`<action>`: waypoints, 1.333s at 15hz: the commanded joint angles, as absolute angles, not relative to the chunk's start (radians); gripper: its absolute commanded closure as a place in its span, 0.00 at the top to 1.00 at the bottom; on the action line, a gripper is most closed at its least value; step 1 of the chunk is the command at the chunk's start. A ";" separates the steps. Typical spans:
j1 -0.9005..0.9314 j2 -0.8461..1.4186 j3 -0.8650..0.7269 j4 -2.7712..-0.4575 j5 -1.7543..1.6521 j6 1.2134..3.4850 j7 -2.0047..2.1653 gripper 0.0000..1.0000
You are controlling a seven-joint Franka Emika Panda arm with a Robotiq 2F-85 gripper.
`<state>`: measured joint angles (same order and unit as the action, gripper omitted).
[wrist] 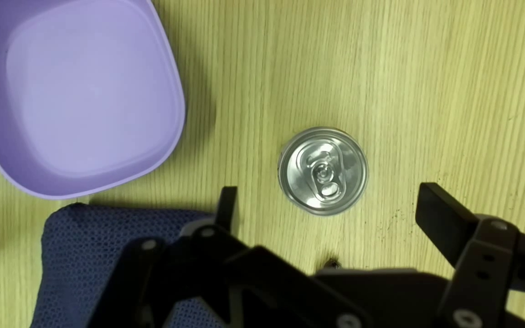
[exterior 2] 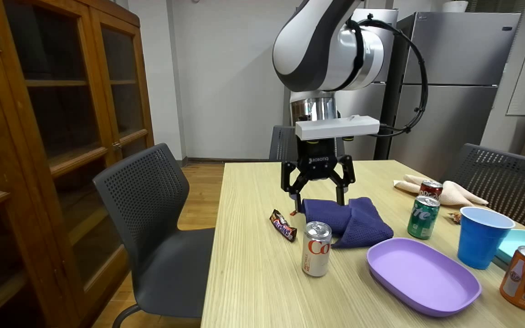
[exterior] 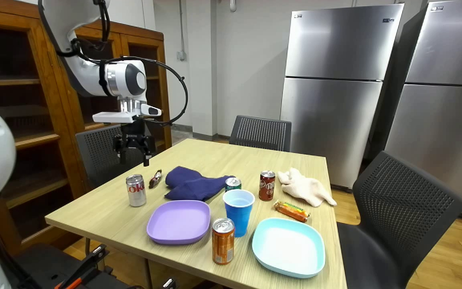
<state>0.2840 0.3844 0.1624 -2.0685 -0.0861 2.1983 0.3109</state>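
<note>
My gripper [exterior: 134, 158] points down above the table, open and empty; it also shows in an exterior view [exterior 2: 319, 200] and in the wrist view [wrist: 328, 200]. A silver Diet Coke can [exterior 2: 316, 249] stands upright below it, apart from the fingers. In the wrist view the can's top [wrist: 322, 171] shows between and just beyond the fingertips. A dark-wrapped candy bar [exterior 2: 283, 225] lies near the can; in the wrist view only its end [wrist: 332, 263] shows, the rest hidden by the gripper. A navy cloth [exterior: 199, 184] and a purple plate [exterior: 179, 222] lie beside the can.
A green can [exterior 2: 423, 217], a blue cup [exterior: 239, 208], an orange can [exterior: 223, 241], a Dr Pepper can [exterior: 267, 185], a cream cloth [exterior: 305, 186], an orange-wrapped snack [exterior: 292, 210] and a light teal plate [exterior: 289, 247] are on the table. Chairs [exterior 2: 153, 218] stand around it.
</note>
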 commanded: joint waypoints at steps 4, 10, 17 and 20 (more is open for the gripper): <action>0.283 0.403 0.163 -2.093 -0.061 2.260 0.297 1.00; 0.286 0.440 0.158 -2.106 -0.049 2.329 0.296 1.00; 0.286 0.466 0.154 -2.126 -0.045 2.378 0.295 1.00; 0.287 0.477 0.154 -2.129 -0.044 2.388 0.295 1.00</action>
